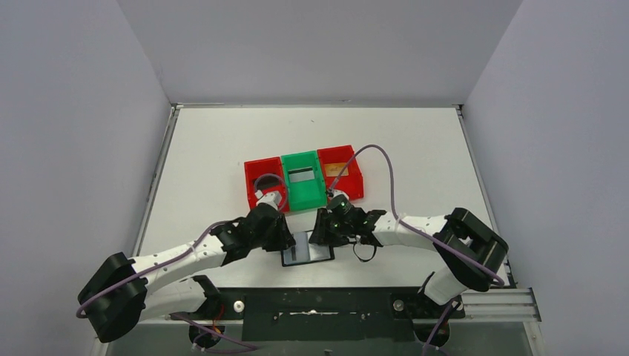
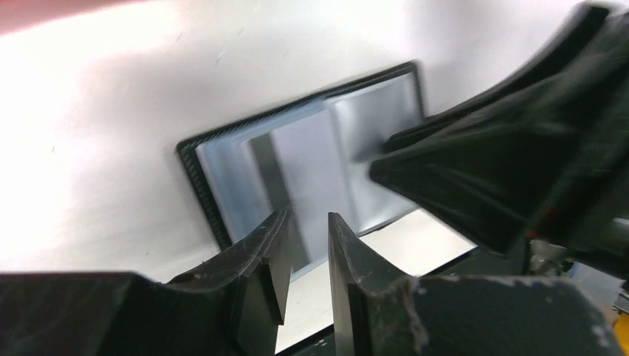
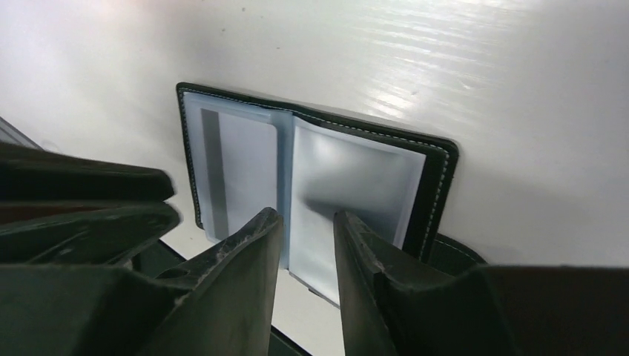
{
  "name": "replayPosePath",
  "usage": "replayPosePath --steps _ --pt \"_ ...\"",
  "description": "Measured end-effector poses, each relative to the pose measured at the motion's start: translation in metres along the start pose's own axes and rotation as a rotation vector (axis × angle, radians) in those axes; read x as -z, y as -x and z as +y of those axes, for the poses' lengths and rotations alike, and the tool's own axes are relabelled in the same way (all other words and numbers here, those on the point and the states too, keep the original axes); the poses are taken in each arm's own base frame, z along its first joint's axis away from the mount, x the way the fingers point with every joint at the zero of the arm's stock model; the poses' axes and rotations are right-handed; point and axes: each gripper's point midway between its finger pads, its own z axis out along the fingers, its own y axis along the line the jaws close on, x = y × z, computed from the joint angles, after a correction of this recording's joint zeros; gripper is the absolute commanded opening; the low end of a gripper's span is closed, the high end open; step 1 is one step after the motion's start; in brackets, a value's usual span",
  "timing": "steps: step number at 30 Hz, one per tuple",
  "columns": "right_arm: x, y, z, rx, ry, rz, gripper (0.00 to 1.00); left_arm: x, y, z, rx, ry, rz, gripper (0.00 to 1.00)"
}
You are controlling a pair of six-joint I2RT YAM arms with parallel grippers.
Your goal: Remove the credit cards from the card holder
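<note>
The black card holder (image 1: 306, 251) lies open on the table near the front edge, its blue-grey pockets up. It also shows in the left wrist view (image 2: 297, 148) and the right wrist view (image 3: 348, 178). A pale card with a dark stripe (image 3: 226, 170) sits in the left pocket. My left gripper (image 1: 288, 241) hovers at the holder's left edge, and its jaws (image 2: 308, 222) are narrowly apart and empty. My right gripper (image 1: 319, 233) hovers over the right half, and its jaws (image 3: 306, 222) are narrowly apart and empty. A silver-grey card (image 1: 301, 176) lies in the green bin and an orange-gold card (image 1: 337, 169) in the right red bin.
Three bins stand side by side behind the holder: left red (image 1: 256, 174), green (image 1: 304, 194), right red (image 1: 354, 178). The left wrist and its cable hide part of the left red bin. The holder's snap tab (image 3: 452, 254) sticks out on its right. The black mounting rail (image 1: 319, 304) runs along the near edge.
</note>
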Motion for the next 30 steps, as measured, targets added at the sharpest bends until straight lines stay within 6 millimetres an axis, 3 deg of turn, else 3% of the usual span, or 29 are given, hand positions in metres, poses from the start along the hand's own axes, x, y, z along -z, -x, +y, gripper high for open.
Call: replayPosePath --steps 3,6,11,15,19,22,24,30 --pt "-0.001 -0.001 0.009 0.013 0.027 -0.007 0.29 -0.003 -0.021 0.020 0.021 0.045 0.053 0.26" --pt "-0.001 -0.002 0.019 0.023 0.057 -0.017 0.28 -0.004 -0.032 0.028 0.036 0.058 0.082 0.27" --pt "-0.008 0.002 0.033 0.013 0.114 -0.047 0.26 -0.004 -0.034 0.029 0.044 0.056 0.088 0.30" --pt "-0.023 -0.007 0.023 -0.032 0.128 -0.049 0.20 -0.006 -0.041 0.037 0.044 0.062 0.093 0.30" --pt "-0.033 -0.002 0.029 -0.084 0.184 -0.082 0.24 -0.006 -0.044 0.041 0.042 0.060 0.087 0.30" --pt "-0.040 0.007 0.034 -0.114 0.216 -0.136 0.15 -0.007 -0.044 0.041 0.038 0.051 0.079 0.25" --pt "-0.045 0.011 0.036 -0.139 0.235 -0.174 0.12 -0.007 -0.044 0.042 0.033 0.052 0.078 0.16" --pt "-0.046 0.014 0.036 -0.219 0.317 -0.249 0.14 -0.008 -0.045 0.049 0.015 0.090 0.082 0.05"
